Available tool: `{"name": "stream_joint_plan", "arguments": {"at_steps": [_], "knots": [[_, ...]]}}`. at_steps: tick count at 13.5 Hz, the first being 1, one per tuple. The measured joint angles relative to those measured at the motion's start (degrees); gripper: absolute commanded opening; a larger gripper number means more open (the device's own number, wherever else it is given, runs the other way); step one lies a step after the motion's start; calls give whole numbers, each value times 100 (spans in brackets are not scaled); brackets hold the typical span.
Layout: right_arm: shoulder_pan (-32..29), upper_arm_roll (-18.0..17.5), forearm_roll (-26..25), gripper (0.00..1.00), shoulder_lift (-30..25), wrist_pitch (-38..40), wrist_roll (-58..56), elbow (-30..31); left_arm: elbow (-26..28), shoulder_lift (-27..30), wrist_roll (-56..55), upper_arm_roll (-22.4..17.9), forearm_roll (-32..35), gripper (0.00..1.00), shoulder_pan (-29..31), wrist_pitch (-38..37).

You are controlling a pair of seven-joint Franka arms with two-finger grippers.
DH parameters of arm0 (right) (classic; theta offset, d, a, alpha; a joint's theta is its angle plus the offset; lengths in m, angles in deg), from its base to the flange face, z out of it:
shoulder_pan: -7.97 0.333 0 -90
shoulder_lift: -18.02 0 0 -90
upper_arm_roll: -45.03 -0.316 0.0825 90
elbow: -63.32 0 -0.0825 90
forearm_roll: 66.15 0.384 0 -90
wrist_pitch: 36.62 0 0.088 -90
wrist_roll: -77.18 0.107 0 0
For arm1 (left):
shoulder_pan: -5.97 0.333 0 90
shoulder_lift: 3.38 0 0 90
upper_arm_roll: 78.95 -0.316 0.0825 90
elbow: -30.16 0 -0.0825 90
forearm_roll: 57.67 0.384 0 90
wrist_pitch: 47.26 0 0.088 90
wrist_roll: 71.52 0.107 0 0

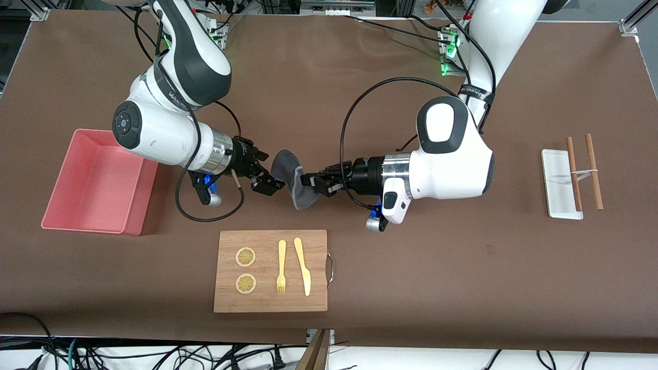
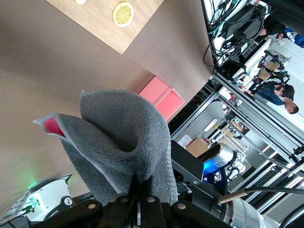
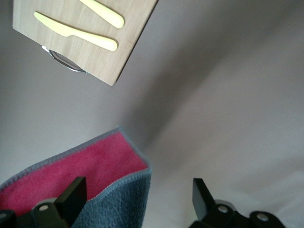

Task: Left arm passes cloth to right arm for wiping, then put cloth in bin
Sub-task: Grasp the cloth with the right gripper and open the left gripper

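Midway over the brown worktop (image 1: 390,308), the left hand (image 1: 308,181) is pinched tight on the cloth (image 1: 295,180), which hangs in the air in a floppy fold, grey face outward with a strip of crimson showing at one edge in the left wrist view. Facing it, the right hand (image 1: 267,181) is up close with its fingers (image 3: 71,199) spread wide; in the right wrist view the cloth's red face and grey hem lie against one finger and partway into the gap, while the other finger stands clear of it. Both hands and the cloth are above bare worktop, with the bamboo cutting board (image 1: 271,300) nearer the front camera, carrying two lemon slices (image 1: 245,257), a pale yellow fork (image 1: 281,266) and knife (image 1: 303,265). At the right arm's end of the worktop sits the salmon-pink bin (image 1: 77,213), well apart from the cloth.
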Motion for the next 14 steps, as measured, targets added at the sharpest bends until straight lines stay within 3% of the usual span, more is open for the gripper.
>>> {"name": "stream_joint_plan", "arguments": {"at_steps": [1, 3, 4, 7, 14], "knots": [[1, 0, 48, 74, 8, 5, 101, 12, 0, 0, -1, 0, 0, 0, 0, 0], [15, -4, 281, 32, 26, 11, 260, 22, 0, 0, -4, -6, 0, 0, 2, 0], [28, -4, 443, 4, 43, 16, 291, 25, 0, 0, -4, -12, 0, 0, 4, 0], [44, -4, 776, 0, 90, 14, 321, 26, 0, 0, -7, -25, 0, 0, 6, 0], [44, -2, 827, 0, 91, 6, 340, 25, 2, -3, -10, -35, 0, 0, 28, 0]]}}
